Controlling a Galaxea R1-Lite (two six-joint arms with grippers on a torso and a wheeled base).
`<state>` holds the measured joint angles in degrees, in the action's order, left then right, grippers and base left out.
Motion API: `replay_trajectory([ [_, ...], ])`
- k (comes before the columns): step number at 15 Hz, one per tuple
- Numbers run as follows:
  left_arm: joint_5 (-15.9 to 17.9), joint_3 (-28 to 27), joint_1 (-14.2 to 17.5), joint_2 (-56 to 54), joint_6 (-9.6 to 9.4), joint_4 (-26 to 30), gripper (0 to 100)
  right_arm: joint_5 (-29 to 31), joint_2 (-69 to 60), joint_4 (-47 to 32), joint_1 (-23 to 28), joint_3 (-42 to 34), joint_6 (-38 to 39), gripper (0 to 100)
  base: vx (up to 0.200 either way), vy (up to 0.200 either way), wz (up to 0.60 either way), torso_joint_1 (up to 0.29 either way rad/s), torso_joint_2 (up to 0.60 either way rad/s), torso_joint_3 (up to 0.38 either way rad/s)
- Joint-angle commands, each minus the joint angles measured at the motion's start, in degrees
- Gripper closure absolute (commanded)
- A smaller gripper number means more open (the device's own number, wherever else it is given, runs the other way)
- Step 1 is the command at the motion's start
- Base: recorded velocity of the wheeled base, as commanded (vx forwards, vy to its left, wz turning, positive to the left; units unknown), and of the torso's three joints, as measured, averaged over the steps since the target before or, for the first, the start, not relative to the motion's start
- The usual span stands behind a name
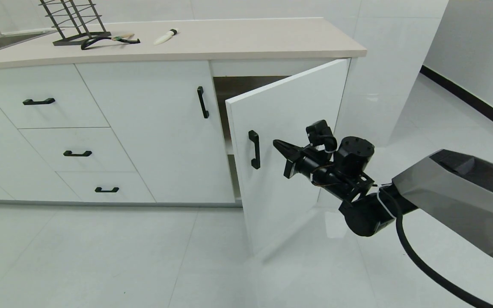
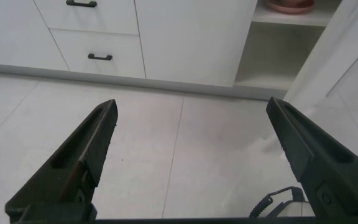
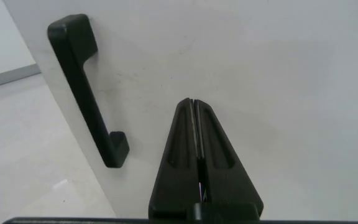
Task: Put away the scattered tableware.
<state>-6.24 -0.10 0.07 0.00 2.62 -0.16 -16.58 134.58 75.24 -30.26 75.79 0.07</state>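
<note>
Judging step as swinging cabinet door (image 1: 298, 102): best to press on flat smooth panel, slowly, following hinge arc, staying off handle.
Left gripper (image 2: 191, 106): long fingers spread wide, nothing between, above glossy floor tiles (image 2: 166, 143).
Scattered tableware at 11 o'clock on matte countertop (image 1: 250, 38): curved black utensil (image 1: 109, 41), slim pale knife-like piece (image 1: 166, 37), beside wire rack (image 1: 75, 21).
Black bar handle (image 1: 253, 149) at 9 o'clock from right gripper (image 1: 280, 145): tapered fingers pressed together, empty, close to door face; contact not clear.

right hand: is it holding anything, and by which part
Nothing. The right hand is shut and empty, its tip near the door handle without gripping it.
</note>
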Motion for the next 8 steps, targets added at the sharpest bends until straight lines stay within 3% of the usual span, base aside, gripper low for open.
replay_trajectory([
  [1,0.0,0.0,0.0,0.0,0.02,0.0,0,0.0,2.4,0.0,-0.5,3.3,0.0,100,0.000,0.000,0.00,0.000,0.00,0.000],
  [5,0.0,0.0,0.0,0.0,0.02,0.0,0,-0.1,3.7,0.3,-0.9,5.3,0.1,100,0.000,0.000,0.00,0.000,0.00,0.000],
  [7,0.0,0.0,0.0,0.0,0.02,0.0,0,-0.2,-0.2,1.8,-0.9,0.9,0.2,100,0.000,0.000,0.00,0.000,0.00,0.000],
  [8,0.0,0.0,0.0,0.0,-0.25,-0.1,0,-0.3,-6.4,1.8,-0.2,-6.6,0.1,100,0.000,0.000,0.00,0.000,0.00,0.000],
])
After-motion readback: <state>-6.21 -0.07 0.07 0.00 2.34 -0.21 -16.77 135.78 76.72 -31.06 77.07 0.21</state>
